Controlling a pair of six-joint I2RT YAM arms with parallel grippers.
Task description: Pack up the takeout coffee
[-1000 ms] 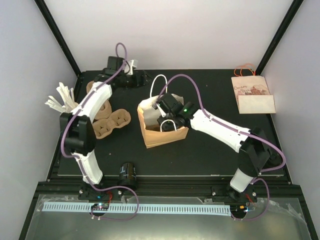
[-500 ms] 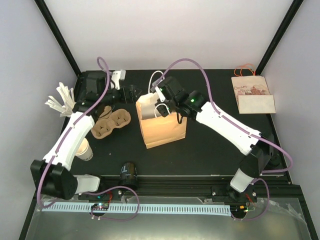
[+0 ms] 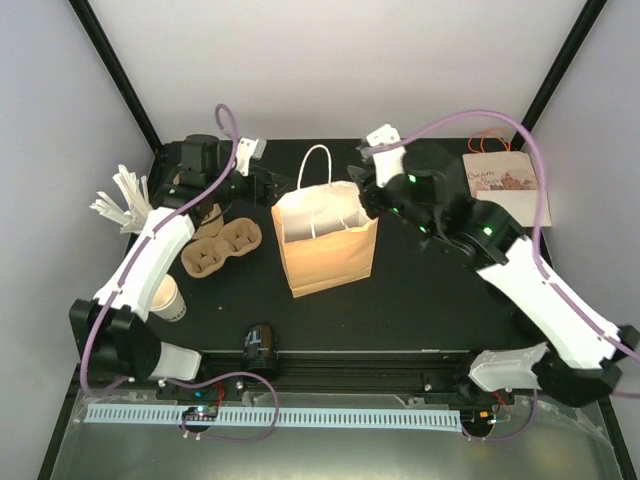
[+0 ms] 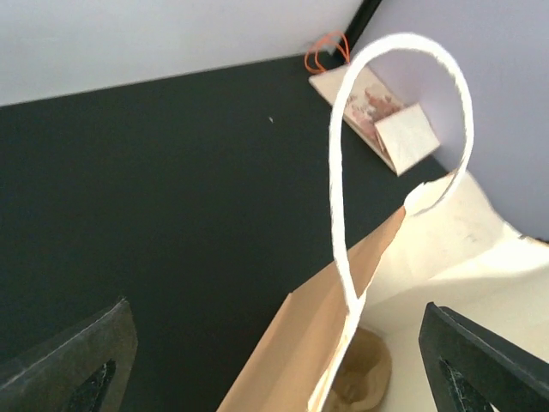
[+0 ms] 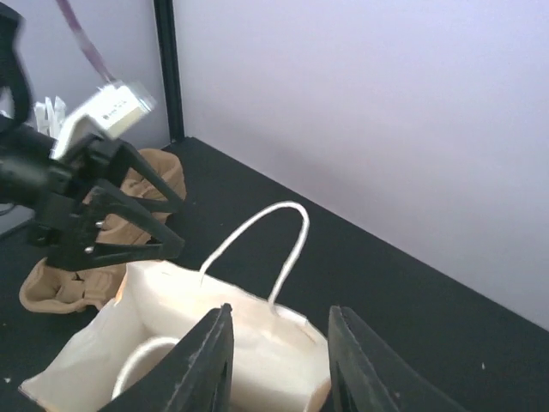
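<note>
Well left of the paper bag point(image 3: 327, 250) lay a fan of white strips point(image 3: 122, 197). Nearer the front on that side stood the paper cup point(image 3: 168, 298), outside the bag. A pulp cup carrier point(image 3: 222, 245) lay just left of the bag, not touching it. The left gripper point(image 3: 272, 186) hung beside the bag's upper left rim, its fingers spread wide, released, with nothing in them. The bag stood upright and open, one white handle point(image 4: 336, 197) raised. The right gripper point(image 5: 279, 360) hovered over the bag's right rim, fingers parted, grasping nothing. Well right of the bag lay a flat printed bag point(image 3: 505, 188).
</note>
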